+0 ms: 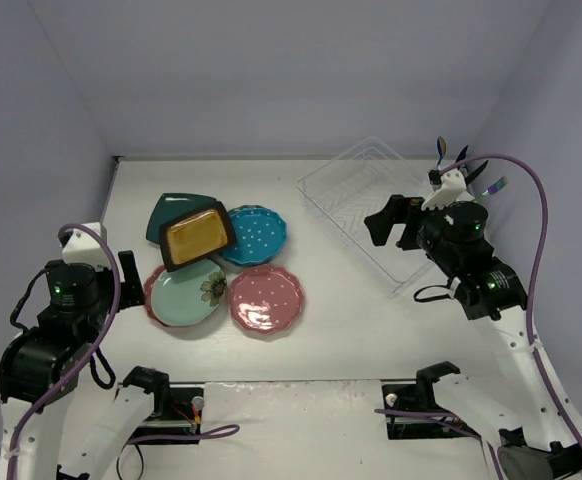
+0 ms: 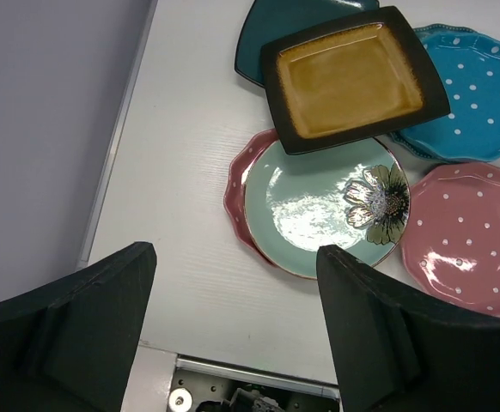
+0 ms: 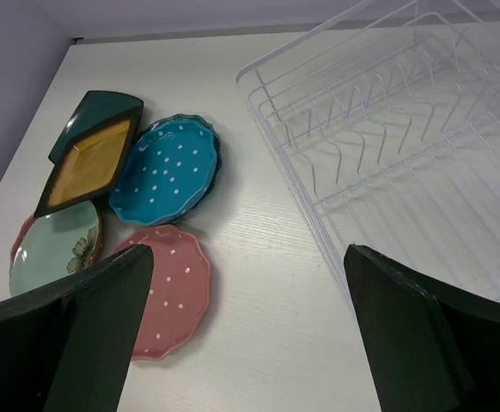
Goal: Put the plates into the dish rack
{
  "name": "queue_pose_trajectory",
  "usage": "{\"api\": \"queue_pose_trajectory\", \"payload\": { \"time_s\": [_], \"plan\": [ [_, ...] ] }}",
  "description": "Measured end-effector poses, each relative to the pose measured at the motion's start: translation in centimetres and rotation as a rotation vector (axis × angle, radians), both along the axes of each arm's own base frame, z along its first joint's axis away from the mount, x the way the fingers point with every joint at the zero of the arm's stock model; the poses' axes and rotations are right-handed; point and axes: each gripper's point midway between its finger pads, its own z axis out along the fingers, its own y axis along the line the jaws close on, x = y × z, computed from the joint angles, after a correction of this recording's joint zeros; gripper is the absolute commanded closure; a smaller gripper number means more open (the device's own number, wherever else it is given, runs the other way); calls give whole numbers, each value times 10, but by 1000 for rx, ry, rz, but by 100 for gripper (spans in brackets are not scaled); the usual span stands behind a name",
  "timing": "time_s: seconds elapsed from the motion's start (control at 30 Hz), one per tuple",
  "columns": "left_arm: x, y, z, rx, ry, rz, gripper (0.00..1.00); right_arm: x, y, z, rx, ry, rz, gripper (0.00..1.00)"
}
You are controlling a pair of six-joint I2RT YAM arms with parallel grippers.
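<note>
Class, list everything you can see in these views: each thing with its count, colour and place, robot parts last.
squarish dark teal plate: one, far left of the cluster, partly under the yellow plate.
squarish black-rimmed mustard-yellow plate: one, lying over its neighbours.
scalloped teal-blue plates: two, stacked, the top one dotted, right of the yellow plate.
mint flower plate: one, stacked on a pink plate.
scalloped pink dotted plates: two, one under the mint plate, one to its right.
clear ribbed dish rack: one, far right, no plate visible in it.
white table: one, under everything.
left gripper: black, open, near the plates.
right gripper: black, open, by the rack.
</note>
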Motion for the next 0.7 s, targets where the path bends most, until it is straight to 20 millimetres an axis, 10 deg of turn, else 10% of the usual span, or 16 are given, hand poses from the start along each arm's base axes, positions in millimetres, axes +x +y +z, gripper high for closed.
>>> {"api": "queue_pose_trajectory", "payload": {
  "time_s": [0.43,0.7],
  "plan": [
    [-4,-3,-6,-14,19,-11,24,2,32,-33,84,164,74,18],
    [-2,-12,-11,-58,47,-29,24,-14,109,-131,0,475,163,26]
  ]
}}
